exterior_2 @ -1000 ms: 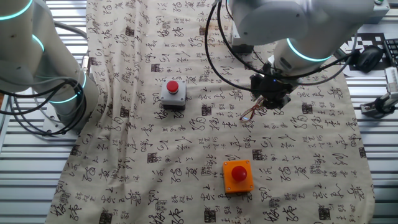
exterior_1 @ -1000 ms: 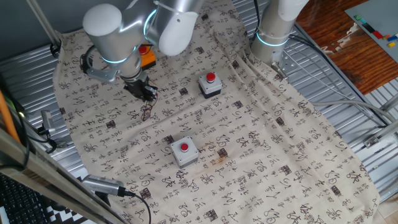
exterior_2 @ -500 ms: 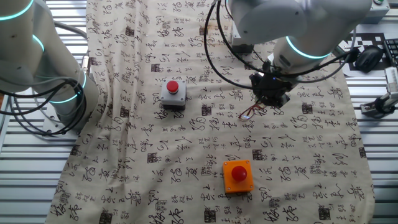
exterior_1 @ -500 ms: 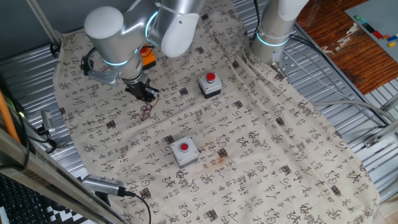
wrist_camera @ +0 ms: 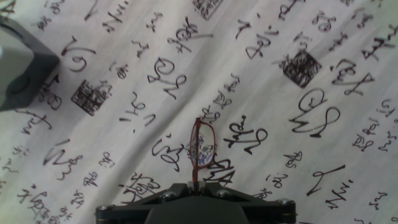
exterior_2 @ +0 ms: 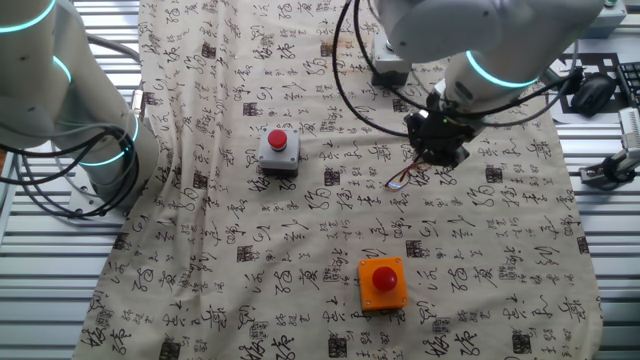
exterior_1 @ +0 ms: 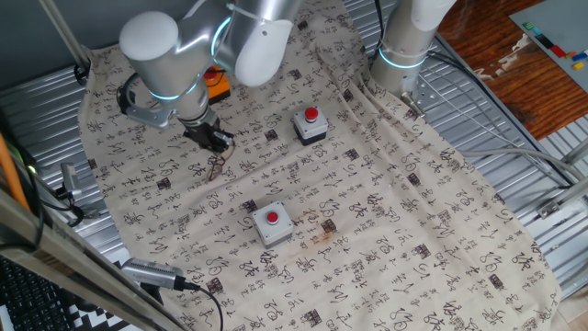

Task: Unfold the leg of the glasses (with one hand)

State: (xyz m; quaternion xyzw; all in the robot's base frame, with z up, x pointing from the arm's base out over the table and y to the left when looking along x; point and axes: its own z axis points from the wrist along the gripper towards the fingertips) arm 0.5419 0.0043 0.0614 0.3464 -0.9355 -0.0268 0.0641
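The gripper (wrist_camera: 198, 185) looks pinched on the glasses (wrist_camera: 202, 149) near one end, the leg seemingly not yet swung out.

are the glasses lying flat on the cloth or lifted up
Lifted at one end: the gripper is shut on the glasses, which hang from it toward the cloth. Whether the lower rim touches, cannot tell.

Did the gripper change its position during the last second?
Yes, slightly. In the other fixed view the gripper has shifted up, away from the orange button box. The glasses hang at nearly the same spot.
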